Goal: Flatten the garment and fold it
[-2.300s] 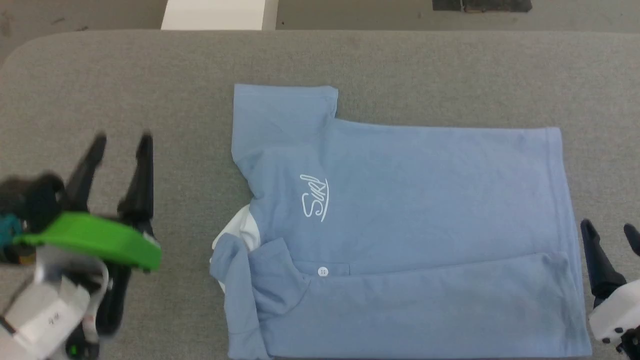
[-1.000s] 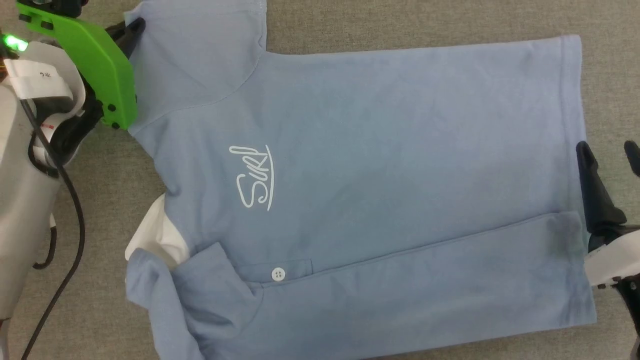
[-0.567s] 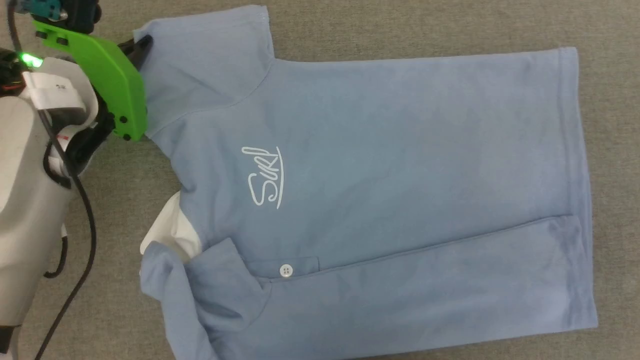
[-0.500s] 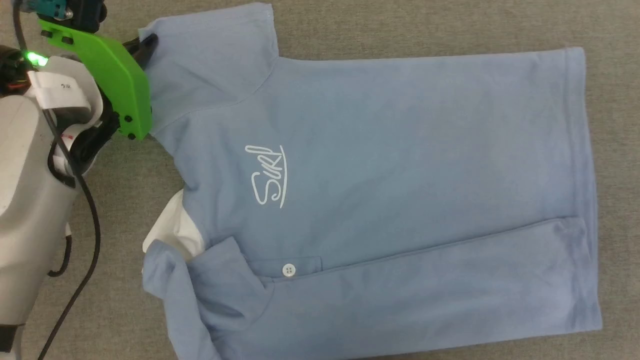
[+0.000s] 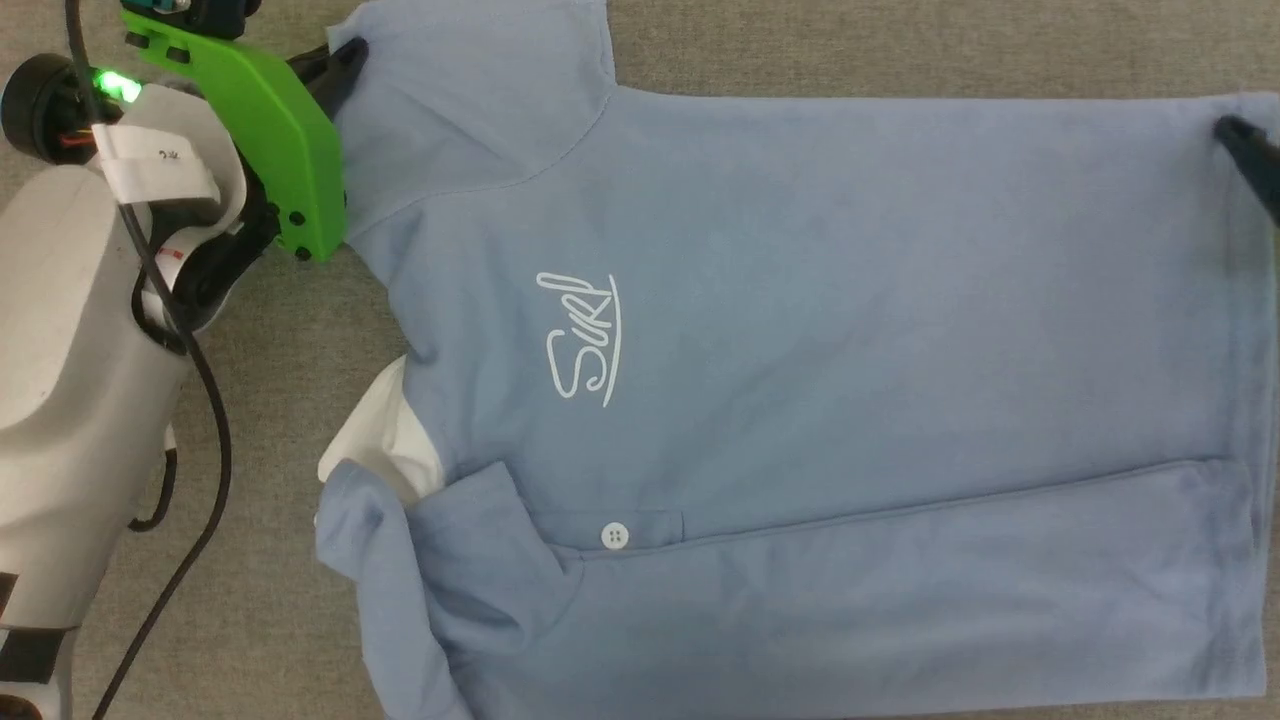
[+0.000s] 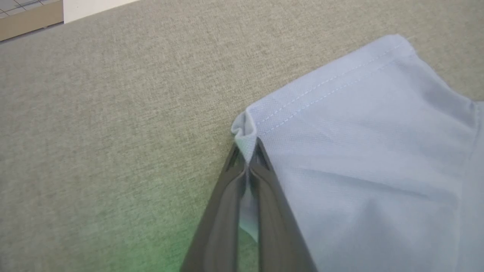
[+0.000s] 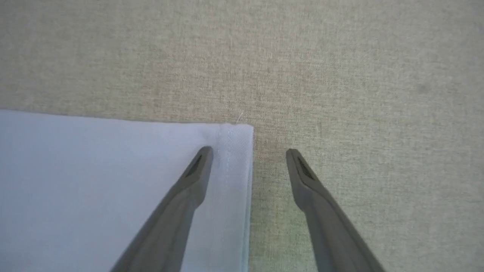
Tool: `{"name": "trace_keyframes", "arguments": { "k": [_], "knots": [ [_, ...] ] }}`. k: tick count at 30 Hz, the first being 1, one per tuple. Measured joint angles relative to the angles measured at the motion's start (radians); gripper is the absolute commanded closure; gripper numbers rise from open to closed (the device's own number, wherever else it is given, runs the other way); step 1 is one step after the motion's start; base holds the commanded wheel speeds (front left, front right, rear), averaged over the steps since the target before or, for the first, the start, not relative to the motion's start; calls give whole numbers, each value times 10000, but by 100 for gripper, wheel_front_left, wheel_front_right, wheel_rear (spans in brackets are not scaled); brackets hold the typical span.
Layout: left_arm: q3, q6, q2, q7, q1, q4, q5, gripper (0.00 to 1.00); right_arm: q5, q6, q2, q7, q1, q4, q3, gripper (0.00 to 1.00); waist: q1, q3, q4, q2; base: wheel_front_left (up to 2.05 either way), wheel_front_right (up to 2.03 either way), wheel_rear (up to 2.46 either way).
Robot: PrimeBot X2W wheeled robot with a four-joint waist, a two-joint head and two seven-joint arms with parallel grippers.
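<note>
The garment (image 5: 800, 350) lies on the table (image 5: 270, 420), collar (image 5: 385, 450) to my left, hem (image 5: 1245, 400) to my right, near side folded over itself. My left gripper (image 6: 247, 149) pinches the corner of the far sleeve (image 5: 470, 90); my right gripper (image 7: 249, 150) straddles the hem's far corner.

The garment (image 5: 800, 300) is soft, matt cloth with a fine knit. The bench (image 5: 900, 50) wears coarser woven grey fabric; the green bracket (image 5: 270, 130) looks smooth, hard plastic.
</note>
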Motion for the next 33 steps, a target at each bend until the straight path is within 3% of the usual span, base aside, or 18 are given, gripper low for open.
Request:
{"name": "trace_keyframes", "arguments": {
  "k": [2,3,4,5,10,20,33],
  "knots": [
    [-4,-2,0,-2,-49,15,0,100,-90,-2,33,92,114,132,8,0,0,65,31,0,0,0,0],
    [2,-2,0,-4,-79,31,-2,100,-115,0,54,136,156,163,-6,49,0,96,43,0,0,0,0],
    [0,-4,2,-4,-104,40,-4,100,-117,0,63,192,151,157,15,85,0,121,49,0,0,0,0],
    [0,-8,4,-6,-123,48,-8,100,-115,0,65,199,139,140,36,100,-1,138,49,0,0,0,0],
    [19,-48,19,-290,-198,153,-10,100,-109,0,127,-199,47,318,167,100,0,157,-18,0,0,0,0],
    [499,-182,-56,-1664,-115,349,-261,100,121,0,-115,-2048,29,805,211,100,0,-389,-61,0,0,0,0],
    [1014,-351,370,-3344,2406,-1724,-905,100,1007,0,-263,-3866,2192,-10,23,100,-1,-1991,124,0,0,0,0]
  ]
}}
